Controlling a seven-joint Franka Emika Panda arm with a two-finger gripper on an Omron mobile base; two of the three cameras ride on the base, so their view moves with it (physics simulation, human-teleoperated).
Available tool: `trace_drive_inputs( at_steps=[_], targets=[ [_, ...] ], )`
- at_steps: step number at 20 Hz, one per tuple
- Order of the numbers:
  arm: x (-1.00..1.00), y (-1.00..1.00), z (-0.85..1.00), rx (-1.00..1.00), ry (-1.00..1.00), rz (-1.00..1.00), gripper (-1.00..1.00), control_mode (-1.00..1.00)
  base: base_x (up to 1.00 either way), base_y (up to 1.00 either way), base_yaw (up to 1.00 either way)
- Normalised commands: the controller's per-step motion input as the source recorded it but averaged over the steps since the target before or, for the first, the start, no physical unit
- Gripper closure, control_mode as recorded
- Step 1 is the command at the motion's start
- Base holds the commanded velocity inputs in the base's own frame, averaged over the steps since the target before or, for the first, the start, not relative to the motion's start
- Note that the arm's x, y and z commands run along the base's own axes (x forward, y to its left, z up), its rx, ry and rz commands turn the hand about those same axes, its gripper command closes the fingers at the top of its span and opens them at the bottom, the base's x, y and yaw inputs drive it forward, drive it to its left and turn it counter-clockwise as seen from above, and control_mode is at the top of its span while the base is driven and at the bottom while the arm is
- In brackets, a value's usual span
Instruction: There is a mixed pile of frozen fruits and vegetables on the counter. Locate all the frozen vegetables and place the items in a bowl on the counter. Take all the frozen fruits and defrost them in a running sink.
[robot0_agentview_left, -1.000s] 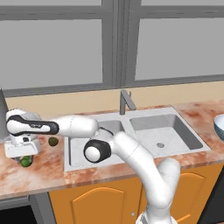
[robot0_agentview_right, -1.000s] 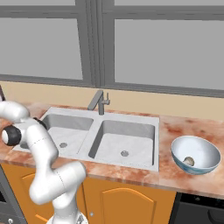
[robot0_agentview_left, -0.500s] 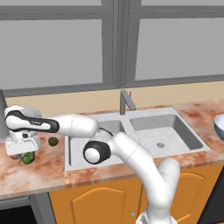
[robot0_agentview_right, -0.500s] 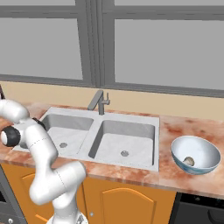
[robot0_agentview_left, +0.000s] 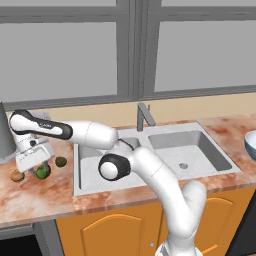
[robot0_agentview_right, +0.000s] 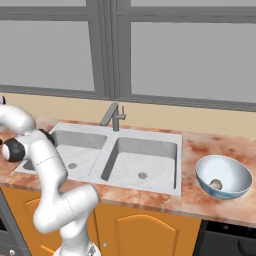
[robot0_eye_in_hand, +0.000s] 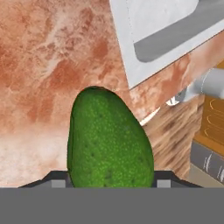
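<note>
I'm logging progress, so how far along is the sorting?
Done: the mushroom lies in the bowl. In hand: the gripper is closed on the green piece at the counter's left end. Left: the olive ball and orange ball lie there, the sink empty.

The bright green oblong piece (robot0_eye_in_hand: 109, 138), pebbled on its skin, is being held between the finger tips over the reddish marbled counter (robot0_agentview_left: 45, 192), left of the sink (robot0_agentview_left: 182, 150). A dark olive ball (robot0_agentview_left: 60, 161) and an orange-tan ball (robot0_agentview_left: 17, 176) are lying nearby. A beige mushroom (robot0_agentview_right: 215, 184) is resting inside the pale bowl (robot0_agentview_right: 235, 192).
</note>
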Motion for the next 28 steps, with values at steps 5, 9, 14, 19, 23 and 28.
trace_drive_inputs(
  at_steps=[5, 9, 14, 19, 23, 28],
  targets=[
    [-0.36, -0.75, 0.43, -0.11, 0.21, -0.05, 1.0, -1.0, 0.0, 0.0, 0.0],
    [-0.35, -0.76, 0.24, -0.15, 0.25, -0.03, 1.0, -1.0, 0.0, 0.0, 0.0],
    [-0.38, -0.74, 0.18, -0.16, 0.26, -0.02, 1.0, -1.0, 0.0, 0.0, 0.0],
    [-0.58, -0.69, 0.27, -0.01, 0.03, -0.03, 1.0, -1.0, 0.0, 0.0, 0.0],
    [-0.32, -0.71, 0.39, 0.23, -0.24, 0.0, 1.0, -1.0, 0.0, 0.0, 0.0],
    [-0.04, -0.73, 0.21, 0.34, -0.29, 0.02, 1.0, -1.0, 0.0, 0.0, 0.0]
  ],
)
